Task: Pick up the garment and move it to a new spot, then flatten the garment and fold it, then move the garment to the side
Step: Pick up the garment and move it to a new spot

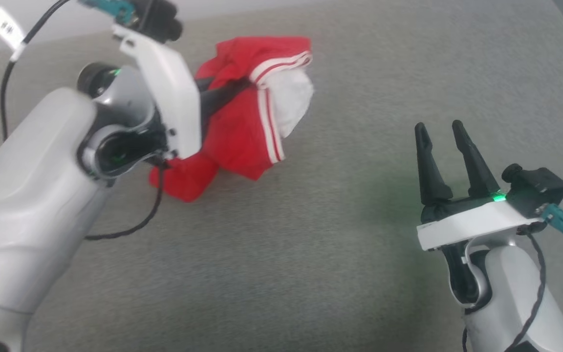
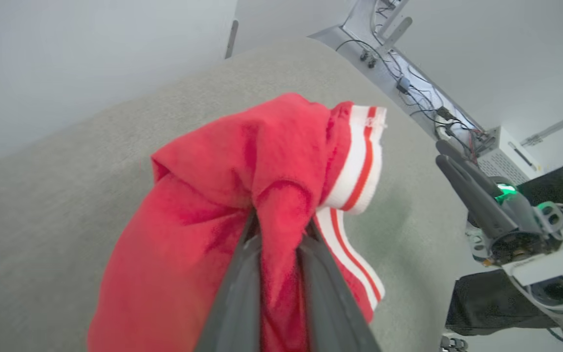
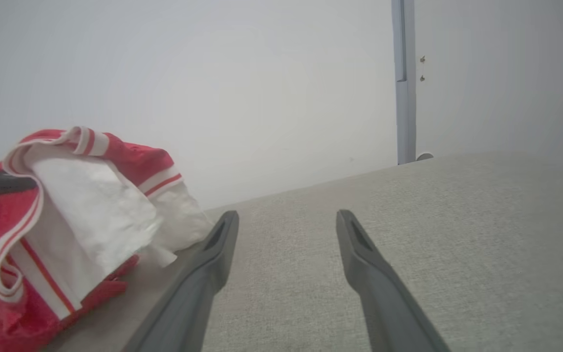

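Clamping the garment [image 2: 203,195], left end effector [image 2: 281,239]; right end effector [image 1: 440,128] splayed, empty.

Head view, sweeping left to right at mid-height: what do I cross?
In order: left arm → garment → bare grey surface → right hand, fingers apart.

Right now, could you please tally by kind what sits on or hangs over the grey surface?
garment: 1
grippers: 2 (left gripper shut on the garment, right gripper open and holding nothing)
total: 3
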### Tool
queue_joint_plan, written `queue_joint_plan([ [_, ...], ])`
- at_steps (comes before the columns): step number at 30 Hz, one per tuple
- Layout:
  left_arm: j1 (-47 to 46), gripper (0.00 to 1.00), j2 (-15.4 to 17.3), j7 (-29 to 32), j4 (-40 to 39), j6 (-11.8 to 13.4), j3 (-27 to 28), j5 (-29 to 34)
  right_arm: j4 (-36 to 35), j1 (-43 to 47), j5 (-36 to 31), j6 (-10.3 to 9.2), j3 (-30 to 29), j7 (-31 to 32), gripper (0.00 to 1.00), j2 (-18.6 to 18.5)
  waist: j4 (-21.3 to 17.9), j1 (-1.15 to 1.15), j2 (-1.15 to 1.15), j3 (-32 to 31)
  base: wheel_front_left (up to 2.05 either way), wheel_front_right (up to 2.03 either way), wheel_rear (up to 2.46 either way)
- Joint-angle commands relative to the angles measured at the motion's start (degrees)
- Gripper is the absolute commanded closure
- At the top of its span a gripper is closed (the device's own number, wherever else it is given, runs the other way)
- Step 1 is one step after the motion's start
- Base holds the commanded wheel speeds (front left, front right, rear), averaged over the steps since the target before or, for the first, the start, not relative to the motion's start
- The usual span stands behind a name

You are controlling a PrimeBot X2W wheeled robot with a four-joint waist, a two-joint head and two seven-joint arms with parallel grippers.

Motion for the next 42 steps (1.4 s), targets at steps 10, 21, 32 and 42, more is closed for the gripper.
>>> queue_joint_plan([
  [10, -4.6, 1.0, -8.6, 4.1, 9.1, -0.4, -6.0, 0.6, -1.4, -0.1, 5.8, 0.01, -0.8, -0.2, 0.0, 0.2, -11.7, 0.0, 0.0, 7.5, 0.0, 0.0, 0.0],
  [21, -5.5, 1.0, -8.9, 8.7, 21.7, -0.3, -16.7, 5.0, -2.2, -1.1, 10.4, 0.0, 0.9, -0.2, 0.0, 0.1, -17.2, 0.0, 0.0, 11.0, 0.0, 0.0, 0.0],
  [32, -7.3, 0.0, -5.1, 4.2, 20.7, -0.2, -24.4, 3.2, -2.3, -0.5, 8.3, 0.0, 0.0, -0.2, 0.0, 0.1, -14.8, 0.0, 0.0, 9.2, 0.0, 0.0, 0.0],
  [42, -6.8, 0.0, -6.7, -13.9, 11.7, -0.4, -23.4, -1.9, -0.3, 0.1, 0.4, 0.0, -1.6, -0.2, 0.0, 0.1, -5.6, 0.0, 0.0, 1.6, 0.0, 0.0, 0.0],
])
